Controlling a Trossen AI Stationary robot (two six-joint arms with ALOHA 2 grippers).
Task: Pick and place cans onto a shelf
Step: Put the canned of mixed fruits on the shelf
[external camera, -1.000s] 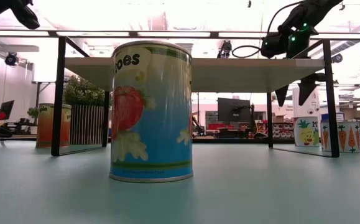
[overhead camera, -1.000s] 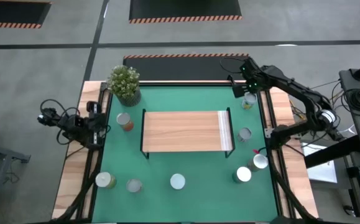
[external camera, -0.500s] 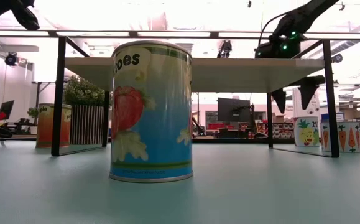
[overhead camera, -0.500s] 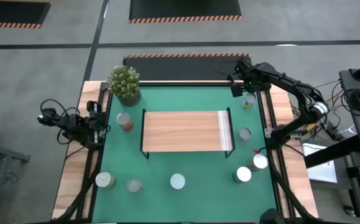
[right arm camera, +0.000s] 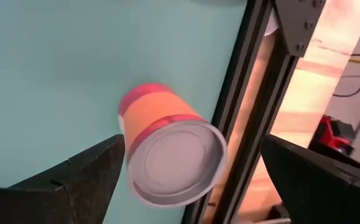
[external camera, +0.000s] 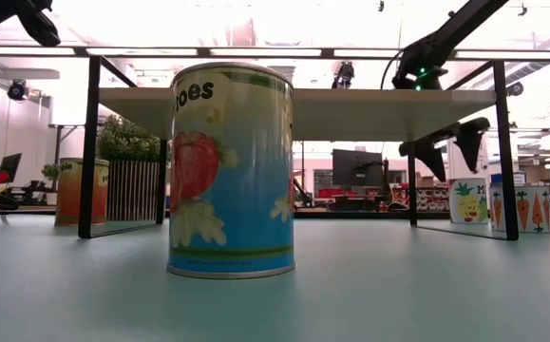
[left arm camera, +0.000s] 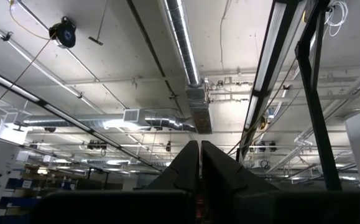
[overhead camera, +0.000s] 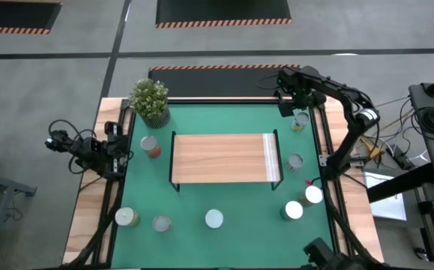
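Note:
Several cans stand upright on the green mat. One with a red and orange label (right arm camera: 167, 155) stands at the far right (overhead camera: 300, 121), next to the table's black frame rail. My right gripper (right arm camera: 192, 186) is open, above this can and a little toward the far edge (overhead camera: 290, 103), a finger on either side in its wrist view, touching nothing. In the low view it hangs behind the shelf (external camera: 444, 152). The light-wood shelf (overhead camera: 220, 157) stands mid-table with nothing on its top. My left gripper (left arm camera: 198, 168) is shut and empty, parked at the table's left edge (overhead camera: 115, 146), pointing up.
A potted plant (overhead camera: 150, 101) stands at the far left. Other cans stand left of the shelf (overhead camera: 149, 145), right of it (overhead camera: 295, 161), at the near right (overhead camera: 313, 194) (overhead camera: 291, 211) and along the near edge (overhead camera: 214, 218) (overhead camera: 161, 223) (overhead camera: 127, 217).
My right gripper has shifted a little toward the table's left edge and come down slightly over the far-right can, staying open. The arm behind it has swung round.

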